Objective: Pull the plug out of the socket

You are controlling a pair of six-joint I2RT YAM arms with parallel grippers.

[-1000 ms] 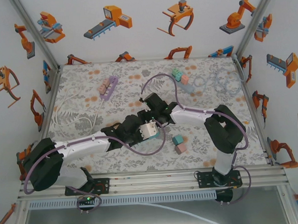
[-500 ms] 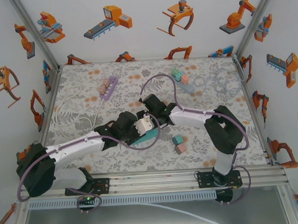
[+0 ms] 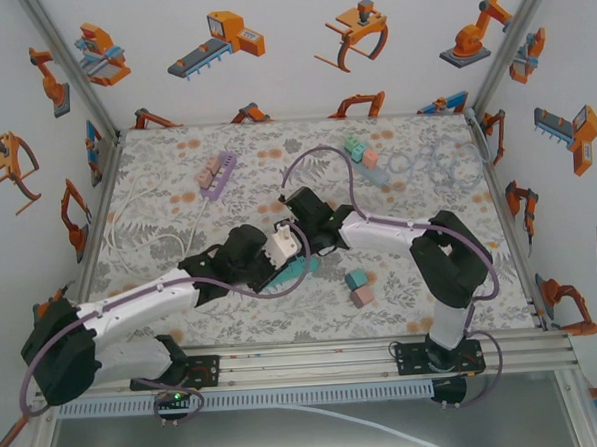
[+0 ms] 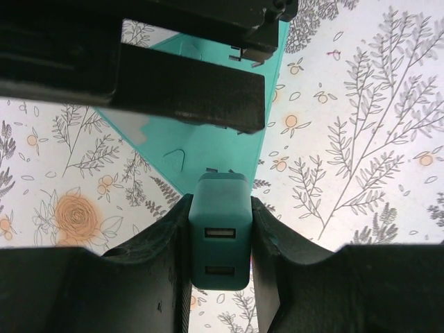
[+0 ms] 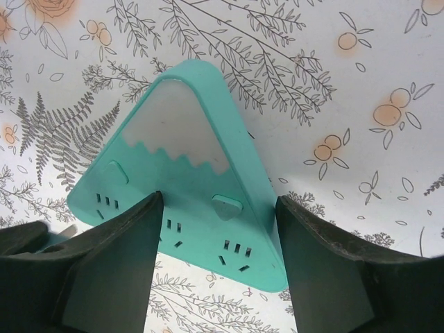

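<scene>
The left gripper [image 4: 220,208] has its jaws clamped narrow on the teal plug [image 4: 220,239], low in the middle of the left wrist view, with the plug's two ports facing the camera. The plug's far end sits right at the edge of the teal triangular socket [image 4: 208,149] just above it. Whether the blades are free of their slots cannot be told, so the pull looks under way rather than finished.

The right gripper [image 5: 220,208] stands at a middling gap astride the socket. One finger [image 5: 111,270], at the lower left of the right wrist view, lies over the slotted face. The other [image 5: 340,270], at the lower right, is against the socket's edge. Whether these jaws squeeze the socket or only pin it to the table [image 5: 361,83] cannot be told, but either way they brace it against the pull.

Compared with a second ago in the top view, the left arm's pale wrist block has crept up and to the left. It now lies closer under the right arm's wrist near mid-frame, and the left shoulder has swung down towards the lower left corner. The socket has stayed in place, which suggests it is not being dragged along. The right arm has hardly stirred.
</scene>
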